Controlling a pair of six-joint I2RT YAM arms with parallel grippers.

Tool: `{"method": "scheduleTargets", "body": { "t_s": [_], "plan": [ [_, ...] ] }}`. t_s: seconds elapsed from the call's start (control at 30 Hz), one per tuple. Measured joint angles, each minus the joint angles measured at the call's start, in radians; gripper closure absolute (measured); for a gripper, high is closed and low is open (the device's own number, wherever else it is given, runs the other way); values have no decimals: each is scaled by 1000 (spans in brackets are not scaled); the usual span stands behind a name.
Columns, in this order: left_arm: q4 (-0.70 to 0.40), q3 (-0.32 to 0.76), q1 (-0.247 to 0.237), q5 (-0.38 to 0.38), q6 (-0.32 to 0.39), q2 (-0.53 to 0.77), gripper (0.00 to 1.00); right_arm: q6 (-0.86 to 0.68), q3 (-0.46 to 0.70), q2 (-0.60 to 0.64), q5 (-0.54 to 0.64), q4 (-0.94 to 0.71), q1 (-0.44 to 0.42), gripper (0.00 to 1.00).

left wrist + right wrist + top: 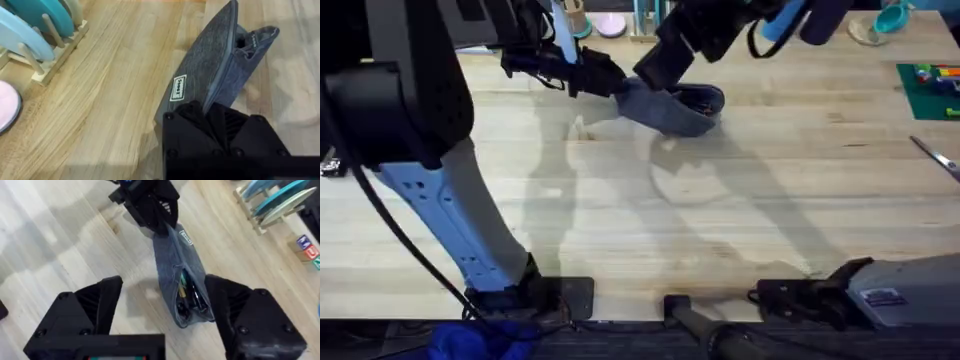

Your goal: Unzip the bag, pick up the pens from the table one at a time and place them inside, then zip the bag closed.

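The grey-blue bag [668,108] lies at the far middle of the table [620,220], its zipper open. My left gripper [612,82] is shut on the bag's left end [210,65], which carries a white label, and holds that end raised. Two dark pens [189,292], one with a green section, lie inside the open bag [175,265]. My right gripper [164,282] hangs open well above the bag's mouth, one finger on each side and nothing between them. In the overhead view the right gripper [655,72] sits over the bag's left half.
A wooden rack with teal plates [42,30] stands close behind the left gripper, and a pink dish [6,106] sits beside it. A green mat with blocks [930,85], scissors [935,155] and a teal cup [895,18] are at the far right.
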Motion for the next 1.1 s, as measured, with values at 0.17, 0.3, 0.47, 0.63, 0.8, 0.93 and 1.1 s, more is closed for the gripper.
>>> {"method": "scheduleTargets", "body": {
  "t_s": [0.17, 0.3, 0.47, 0.63, 0.8, 0.93, 1.1],
  "plan": [
    [0, 0, 0, 0, 0, 0, 960, -9, 0, 71, 0, 2, 0, 5],
    [0, 0, 0, 0, 0, 0, 960, -21, 0, 118, 0, 7, 0, 5],
    [0, 0, 0, 0, 0, 0, 960, -54, 0, 147, 0, 7, 0, 6],
    [0, 0, 0, 0, 0, 0, 960, -76, -20, 155, 0, 15, 0, 5],
    [0, 0, 0, 0, 0, 0, 960, -83, -104, 156, 0, 55, -1, 5],
    [0, 0, 0, 0, 0, 0, 960, -88, -150, 156, 0, 76, -7, 5],
    [0, 0, 0, 0, 0, 0, 960, -94, -172, 156, 0, 123, -21, 6]
  ]
}}
